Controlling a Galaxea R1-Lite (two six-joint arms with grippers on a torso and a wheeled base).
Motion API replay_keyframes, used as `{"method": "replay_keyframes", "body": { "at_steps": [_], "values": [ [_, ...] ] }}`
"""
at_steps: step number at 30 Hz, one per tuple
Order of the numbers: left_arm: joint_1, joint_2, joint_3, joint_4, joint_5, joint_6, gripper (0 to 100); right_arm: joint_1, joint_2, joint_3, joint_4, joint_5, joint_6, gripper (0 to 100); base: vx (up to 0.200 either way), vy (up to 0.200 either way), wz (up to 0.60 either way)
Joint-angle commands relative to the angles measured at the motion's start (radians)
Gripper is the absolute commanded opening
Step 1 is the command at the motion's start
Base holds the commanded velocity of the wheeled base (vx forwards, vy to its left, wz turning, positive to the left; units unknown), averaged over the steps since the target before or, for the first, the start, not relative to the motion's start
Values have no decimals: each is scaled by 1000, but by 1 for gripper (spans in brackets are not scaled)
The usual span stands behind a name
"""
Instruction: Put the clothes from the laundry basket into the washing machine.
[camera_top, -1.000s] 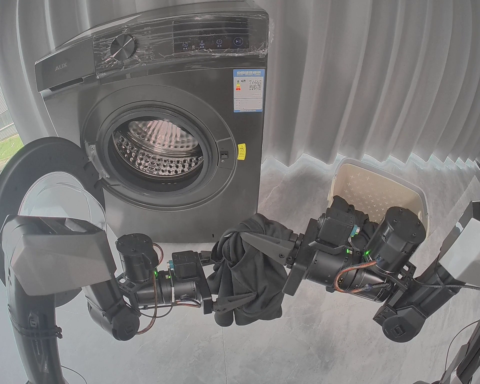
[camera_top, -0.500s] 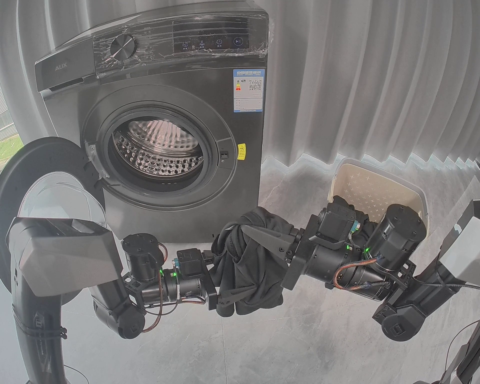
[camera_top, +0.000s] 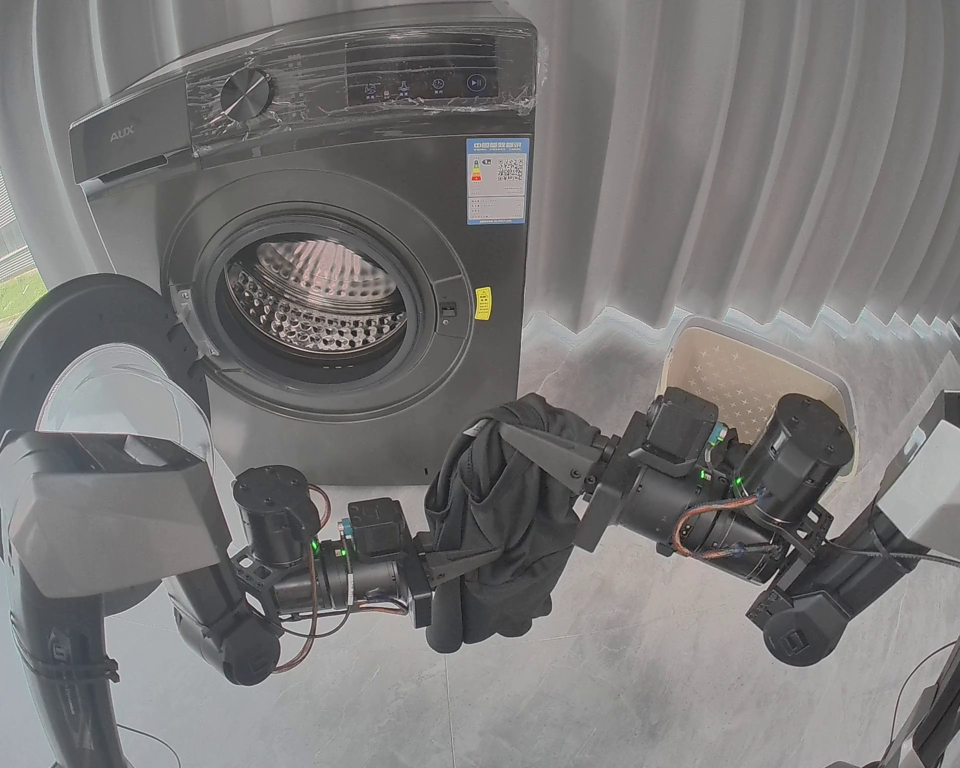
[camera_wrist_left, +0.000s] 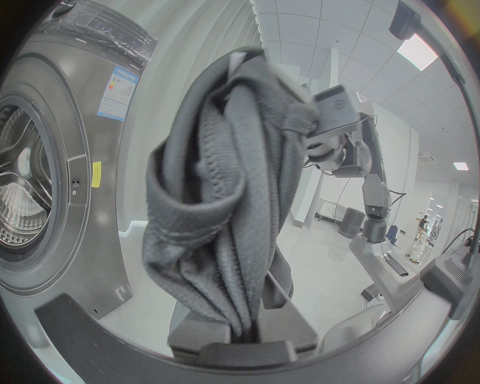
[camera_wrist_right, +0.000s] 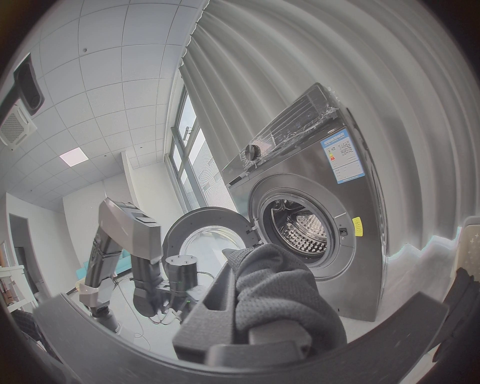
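Observation:
A dark grey garment (camera_top: 500, 520) hangs bunched in the air in front of the washing machine's lower right corner, held between both arms. My left gripper (camera_top: 468, 592) is shut on its lower part, the cloth (camera_wrist_left: 225, 200) pinched between the fingers. From the right, my right gripper (camera_top: 515, 445) is shut on the garment's upper fold (camera_wrist_right: 280, 295). The washing machine (camera_top: 330, 230) stands behind with its drum (camera_top: 315, 290) open. The cream laundry basket (camera_top: 765, 345) sits on the floor at the right, largely hidden by my right arm; more dark cloth (camera_wrist_right: 465, 295) lies in it.
The round machine door (camera_top: 90, 350) is swung open to the left, close to my left arm. White curtains (camera_top: 750, 150) hang behind the machine and basket. Bare grey floor (camera_top: 620, 680) stretches below the garment.
The right gripper has moved the garment a little toward the machine front. Its top and the right gripper have shifted slightly forward and right.

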Motion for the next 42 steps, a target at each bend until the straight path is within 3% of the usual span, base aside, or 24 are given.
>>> {"method": "replay_keyframes", "body": {
  "at_steps": [1,11,31,32,38,40,42],
  "values": [
    [-26,-108,90,0,-6,0,0,-62,68,-52,1,1,4,0,0,0,0],
    [-59,-244,196,0,-8,2,0,-88,93,-61,1,1,59,0,0,0,0],
    [-58,-309,182,0,1,-4,0,-59,140,43,1,10,46,0,0,0,0],
    [-58,-310,182,0,1,-7,0,-57,139,41,1,10,46,100,0,0,0],
    [-55,-324,182,0,20,-9,0,-44,131,55,-2,4,43,100,0,0,0],
    [-49,-336,185,0,67,-17,0,-57,88,115,-2,1,13,100,0,0,0],
    [-44,-342,188,0,81,-24,0,-62,70,132,-2,1,4,100,0,0,0]
  ]
}}
